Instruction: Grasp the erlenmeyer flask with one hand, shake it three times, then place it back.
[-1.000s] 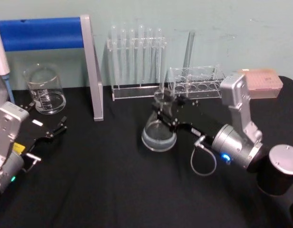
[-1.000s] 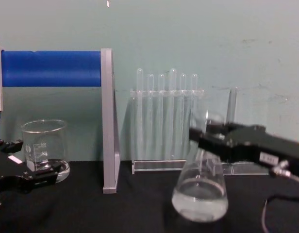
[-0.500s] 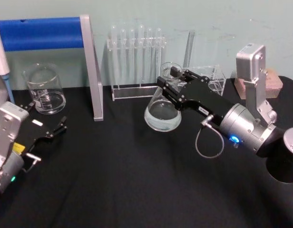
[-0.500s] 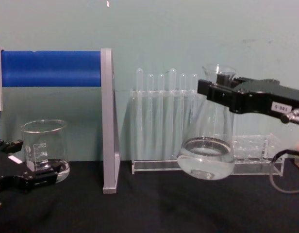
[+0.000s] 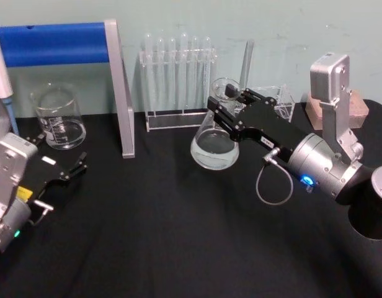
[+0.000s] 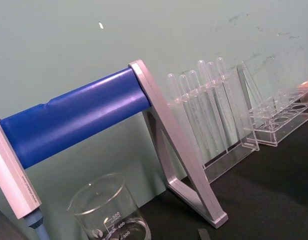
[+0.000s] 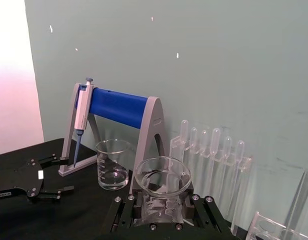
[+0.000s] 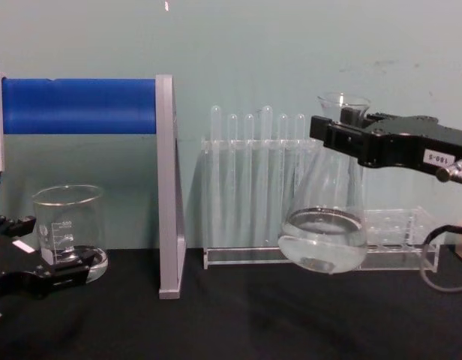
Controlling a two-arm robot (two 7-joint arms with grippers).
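Observation:
The erlenmeyer flask (image 5: 214, 146) is clear glass with a little liquid in its wide base. It hangs above the black table, slightly tilted, in front of the test tube rack. My right gripper (image 5: 226, 107) is shut on its neck just below the flared rim. From the chest the flask (image 8: 323, 236) shows well off the table, held by the right gripper (image 8: 343, 139). The right wrist view looks down on the flask's rim (image 7: 162, 176) between the black jaws. My left gripper (image 5: 76, 167) rests low at the table's left, fingers open, near the beaker.
A glass beaker (image 5: 58, 117) stands at the back left. A blue and grey pipette stand (image 5: 119, 87) is beside it. A rack of upright test tubes (image 5: 177, 62) and a low clear rack (image 8: 400, 236) line the back wall. A pink box (image 5: 358, 112) sits far right.
The right gripper lifted the flask off the table, up and toward the back, over the last second. Since half a second ago it shifted slightly. The left arm has not moved.

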